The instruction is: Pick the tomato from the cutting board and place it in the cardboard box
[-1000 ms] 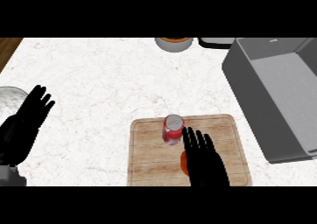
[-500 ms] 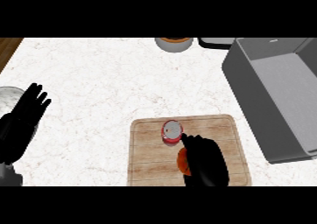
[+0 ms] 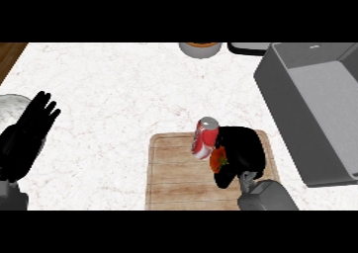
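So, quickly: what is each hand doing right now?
Left hand: open, holding nothing, at the view's left edge.
Right hand: shut on the tomato, over the cutting board.

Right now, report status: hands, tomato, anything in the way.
Right hand curled round tomato, at the cutting board. Left hand open, resting at left. Red can close beside the tomato; grey box off right.

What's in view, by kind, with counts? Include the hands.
Hands: 2 (left hand, right hand)
Cutting board: 1
Tomato: 1, in the right hand
Red can: 1
Box: 1
Bowl, top edge: 1
Round grey dish, left edge: 1
Dark item, cut off at top: 1
Total: 9
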### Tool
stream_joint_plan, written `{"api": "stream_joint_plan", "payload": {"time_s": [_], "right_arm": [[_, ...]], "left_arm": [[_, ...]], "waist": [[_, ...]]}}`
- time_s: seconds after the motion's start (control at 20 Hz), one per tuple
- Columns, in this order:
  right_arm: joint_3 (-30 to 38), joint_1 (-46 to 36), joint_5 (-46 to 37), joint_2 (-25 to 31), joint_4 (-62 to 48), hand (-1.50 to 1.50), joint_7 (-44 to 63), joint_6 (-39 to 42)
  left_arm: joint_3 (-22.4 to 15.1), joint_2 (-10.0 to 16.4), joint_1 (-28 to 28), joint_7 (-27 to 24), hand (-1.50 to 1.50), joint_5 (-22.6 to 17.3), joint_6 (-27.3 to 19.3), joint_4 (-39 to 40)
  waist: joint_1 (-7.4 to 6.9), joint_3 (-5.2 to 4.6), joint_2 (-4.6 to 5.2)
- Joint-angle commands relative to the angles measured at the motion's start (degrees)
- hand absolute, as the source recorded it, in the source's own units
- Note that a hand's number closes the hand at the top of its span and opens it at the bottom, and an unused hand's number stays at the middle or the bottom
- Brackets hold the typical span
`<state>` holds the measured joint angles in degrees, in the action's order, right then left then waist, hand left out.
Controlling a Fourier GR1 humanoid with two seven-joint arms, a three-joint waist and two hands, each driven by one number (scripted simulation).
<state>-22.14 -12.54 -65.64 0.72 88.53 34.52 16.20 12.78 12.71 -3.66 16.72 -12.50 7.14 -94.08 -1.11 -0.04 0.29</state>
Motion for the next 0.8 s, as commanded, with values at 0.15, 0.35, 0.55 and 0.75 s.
{"api": "stream_joint_plan", "payload": {"time_s": [0.15,0.35,0.55,0.75], "right_arm": [[22.3,-21.0,6.5,1.6,-20.6,1.50,5.5,3.2],[22.9,-32.5,2.4,1.4,-34.9,1.50,6.0,-4.2],[23.1,-38.2,0.5,4.1,-39.4,1.50,2.4,-9.2],[21.5,-41.3,-0.7,3.6,-32.9,1.50,4.7,-9.2]], "left_arm": [[-2.8,-1.7,0.7,-0.3,0.00,0.9,0.4,-1.5],[-2.4,-1.8,1.8,-0.2,0.00,0.8,0.1,-2.7],[-2.0,-1.2,-2.2,2.9,0.00,1.6,-2.0,-1.1],[-0.4,-0.9,0.1,0.8,0.00,0.7,-1.0,-1.5]], "waist": [[-2.22,0.11,0.75],[-1.60,0.08,0.30],[-0.40,0.07,0.10],[0.48,0.03,-0.36]]}}
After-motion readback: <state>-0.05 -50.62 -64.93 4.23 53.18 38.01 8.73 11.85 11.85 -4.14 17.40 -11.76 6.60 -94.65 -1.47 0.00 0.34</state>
